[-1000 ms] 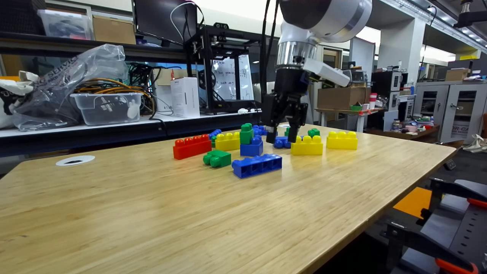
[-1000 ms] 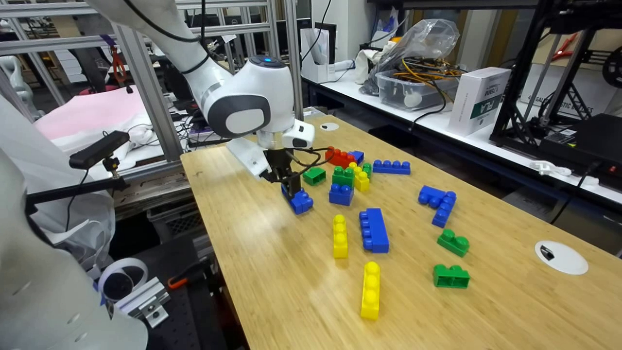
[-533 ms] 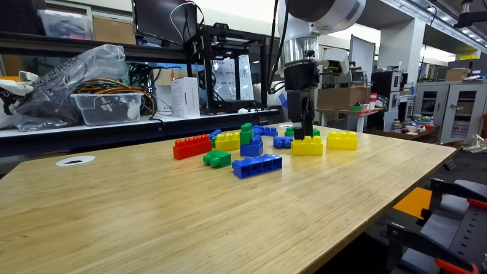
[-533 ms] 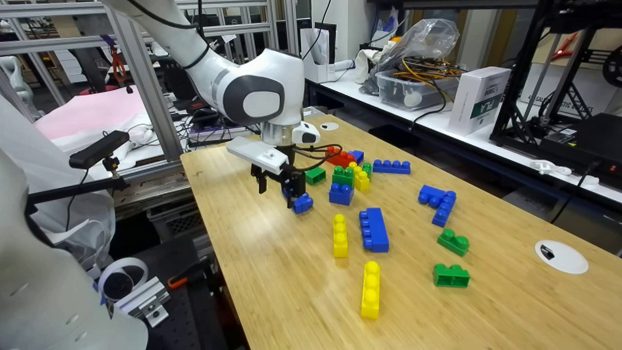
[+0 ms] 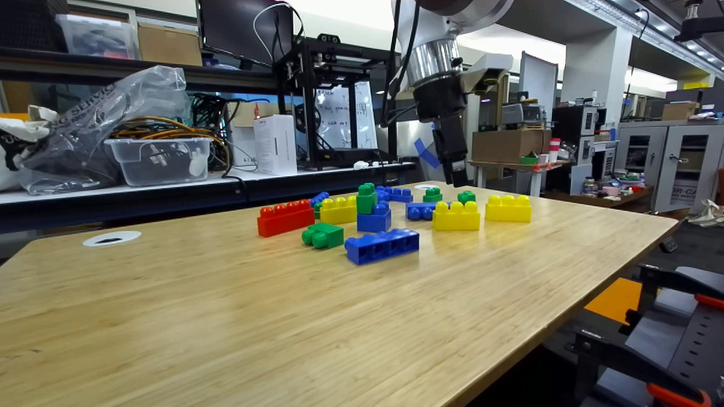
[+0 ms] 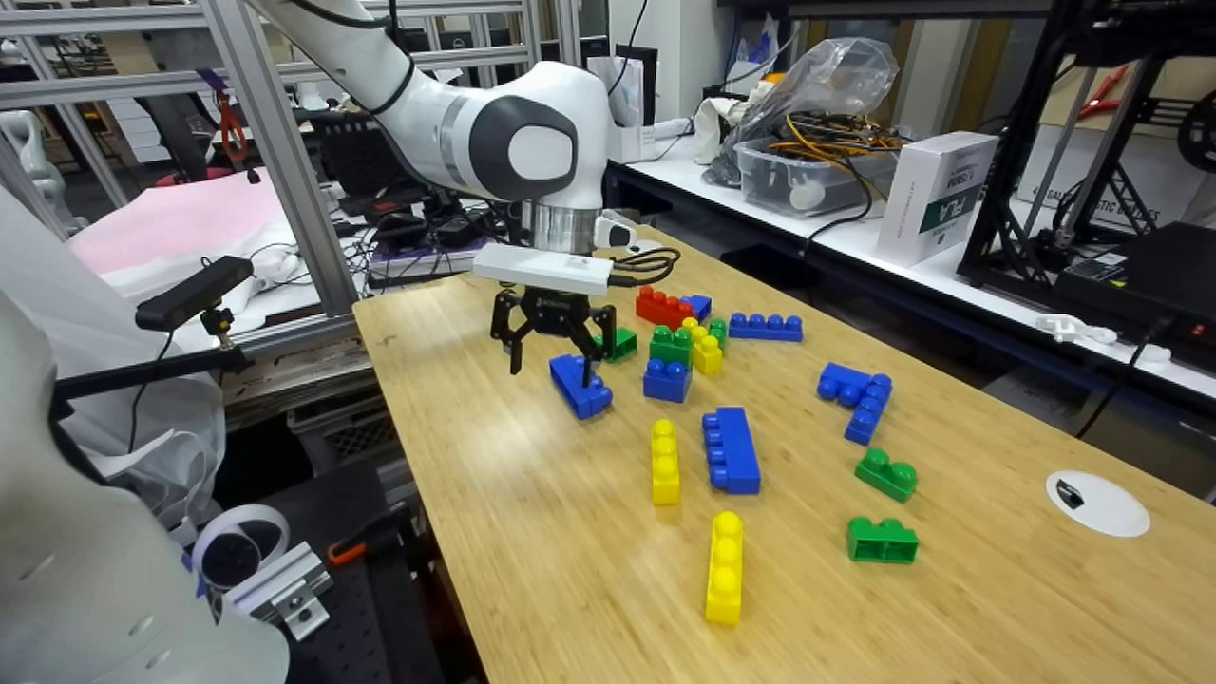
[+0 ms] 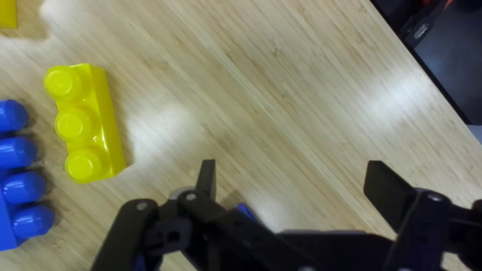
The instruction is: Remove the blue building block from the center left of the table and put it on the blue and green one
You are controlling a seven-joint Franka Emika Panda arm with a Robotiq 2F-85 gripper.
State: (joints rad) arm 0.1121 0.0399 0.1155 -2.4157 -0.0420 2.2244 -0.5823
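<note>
The blue building block (image 5: 383,246) (image 6: 581,388) lies on its side on the wooden table (image 5: 271,316), its hollow underside showing in an exterior view. Close by, the blue and green one (image 5: 366,199) (image 6: 671,347) stands with its green brick on top of a short blue brick. Above the table hangs my gripper (image 6: 551,375) (image 5: 458,182), its jaws wide apart and holding nothing. Bare tabletop shows between the tips of the gripper (image 7: 292,162) in the wrist view. A blue corner (image 7: 246,210) peeks out behind the left finger there; the rest of that piece is hidden.
Around them lie a red brick (image 5: 286,217), yellow bricks (image 6: 665,461) (image 6: 724,567), a green brick (image 5: 322,235) and another long blue brick (image 6: 731,449). Further green bricks (image 6: 882,541) and joined blue bricks (image 6: 855,399) sit towards the shelf side. The table edge runs past the arm's side.
My gripper has risen and turned, moving off the blue building block, which it partly covered in an exterior view. The bricks lie where they were.
</note>
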